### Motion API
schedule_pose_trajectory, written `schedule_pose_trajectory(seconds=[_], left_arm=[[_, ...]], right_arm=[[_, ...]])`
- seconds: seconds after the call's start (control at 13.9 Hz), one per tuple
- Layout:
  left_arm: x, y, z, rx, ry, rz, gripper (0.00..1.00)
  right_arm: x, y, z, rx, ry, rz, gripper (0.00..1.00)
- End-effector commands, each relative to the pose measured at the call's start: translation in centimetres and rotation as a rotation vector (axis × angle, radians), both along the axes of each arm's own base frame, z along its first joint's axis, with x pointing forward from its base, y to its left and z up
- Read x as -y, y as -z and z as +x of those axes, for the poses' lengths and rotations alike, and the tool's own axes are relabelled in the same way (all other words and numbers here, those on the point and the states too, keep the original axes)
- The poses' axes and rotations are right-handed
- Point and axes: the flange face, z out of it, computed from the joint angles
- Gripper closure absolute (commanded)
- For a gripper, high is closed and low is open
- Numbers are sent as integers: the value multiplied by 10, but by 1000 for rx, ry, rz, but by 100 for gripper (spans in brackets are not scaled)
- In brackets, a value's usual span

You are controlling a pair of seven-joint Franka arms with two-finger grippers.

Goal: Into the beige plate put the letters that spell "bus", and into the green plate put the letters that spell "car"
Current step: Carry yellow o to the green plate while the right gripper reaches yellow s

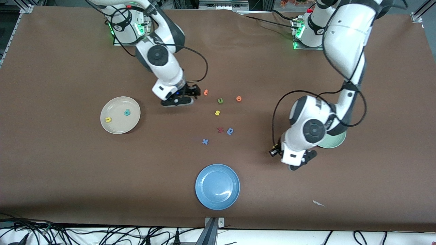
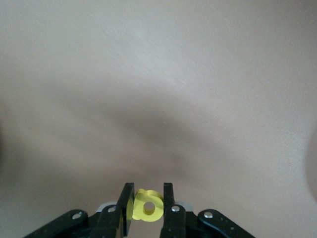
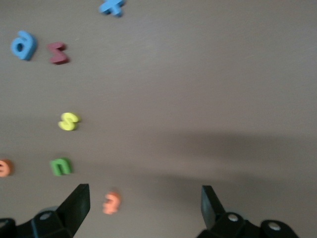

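The beige plate lies toward the right arm's end, with a yellow "u" and a teal "b" in it. A yellow "s" lies among the loose letters mid-table. My right gripper is open with nothing in it, over the table beside a small orange letter. My left gripper is shut on the yellow "a", over bare table beside the green plate. The left arm hides most of that plate.
Other loose letters mid-table: an olive-green "u", an orange one, a red "z", a dark blue "b/q" and a blue "x". A blue plate lies nearest the front camera.
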Motion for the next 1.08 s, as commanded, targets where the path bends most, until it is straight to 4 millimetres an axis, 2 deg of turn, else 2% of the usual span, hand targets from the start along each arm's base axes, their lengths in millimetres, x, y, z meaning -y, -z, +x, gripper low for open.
schedule_pose_trajectory(seconds=[0.0,0.14,0.29,0.43,0.58,0.72,0.86,0.94,1.01], left_arm=[[-44,-39,-6,-60,105,11,89],[-89,-52,-12,-145,213,2,89],[-129,-54,-18,-211,299,-22,89],[-164,-36,-27,-253,346,-43,89],[-188,-12,-38,-285,379,-59,90],[-205,14,-52,-303,400,-76,91],[-209,30,-60,-285,404,-76,89],[-209,34,-62,-279,402,-74,85],[-209,33,-62,-278,402,-73,70]], right_arm=[[-41,22,13,16,67,-9,1],[-67,35,8,35,99,-25,1],[-89,41,4,55,121,-32,1],[-106,52,4,67,137,-38,1],[-117,67,5,79,145,-52,1],[-121,79,4,86,143,-69,1],[-123,87,2,87,138,-80,3],[-125,91,-1,94,132,-92,8],[-123,93,0,96,131,-97,11]])
